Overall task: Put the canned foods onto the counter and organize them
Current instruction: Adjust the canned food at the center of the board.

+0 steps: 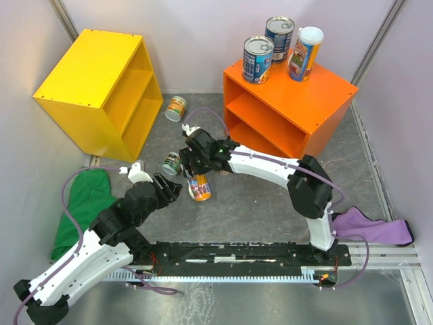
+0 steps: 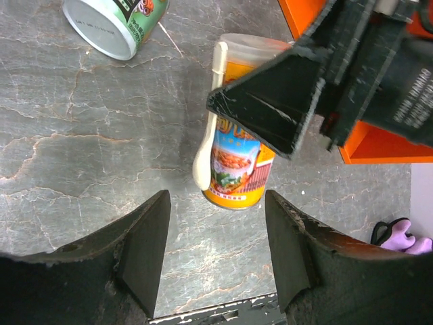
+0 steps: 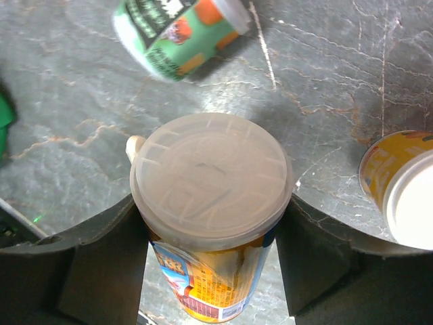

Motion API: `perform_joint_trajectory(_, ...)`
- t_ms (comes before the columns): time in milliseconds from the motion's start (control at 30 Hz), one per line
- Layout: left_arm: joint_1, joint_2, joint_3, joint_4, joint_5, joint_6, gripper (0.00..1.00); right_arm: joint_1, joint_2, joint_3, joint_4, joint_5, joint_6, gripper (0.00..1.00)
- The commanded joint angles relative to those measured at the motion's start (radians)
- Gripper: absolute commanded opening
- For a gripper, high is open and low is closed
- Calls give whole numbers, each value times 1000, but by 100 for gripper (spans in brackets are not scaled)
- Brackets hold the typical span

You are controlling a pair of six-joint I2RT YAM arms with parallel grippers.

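Near the middle of the grey marbled table surface [image 1: 257,203], the right gripper [image 1: 197,177] has its jaws closed against both sides of a short orange-labelled can with a pale translucent lid [image 2: 237,169]. The can is slightly tilted in the top view; I cannot tell whether it is off the table. Its label shows a food picture with red and blue patches, and the writing is too blurred to read. A cream plastic strip [image 2: 203,162] runs down its side.

The left gripper [image 2: 216,203] sits just beside that can on the left side. Its jaws are partly apart with nothing between them.

A short green-labelled can [image 2: 118,20] lies on its side close by. It has an orange-red picture on the label and the lettering is unreadable. Another short colourful can [image 1: 176,108] lies on its side farther back, between the yellow box cabinet [image 1: 88,74] and the bright orange box cabinet [image 1: 331,84].

On the orange cabinet's flat top, three cans stand upright and close together at the back-left:
- one wide blue-labelled silver-topped tin [image 1: 258,59]
- a second blue-labelled tin [image 1: 279,37]
- a tall slim white-lidded can [image 1: 304,54]

None of their label text is legible.

A green cloth [image 1: 84,200] lies at far left and a purple cloth [image 1: 375,229] at far right.
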Motion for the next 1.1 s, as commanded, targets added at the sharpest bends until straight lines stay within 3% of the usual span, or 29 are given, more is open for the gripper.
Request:
perform_joint_trajectory(0, -1, -5, 53, 8, -33, -3, 65, 41, -166, -64, 187, 21, -40, 26)
perform_joint_trajectory(300, -2, -12, 76, -34, -46, -2, 66, 155, -355, -419, 500, 195, -111, 27)
perform_joint_trajectory(633, -1, -18, 113, -100, -1, -62, 66, 315, -489, -657, 831, 498, -276, 24)
perform_joint_trajectory(867, -1, -35, 132, -142, 11, -84, 66, 417, -531, -760, 1059, 652, -392, 23)
perform_joint_trajectory(1067, -1, -65, 102, -120, 25, -80, 66, 505, -478, -911, 1396, 762, -468, 23)
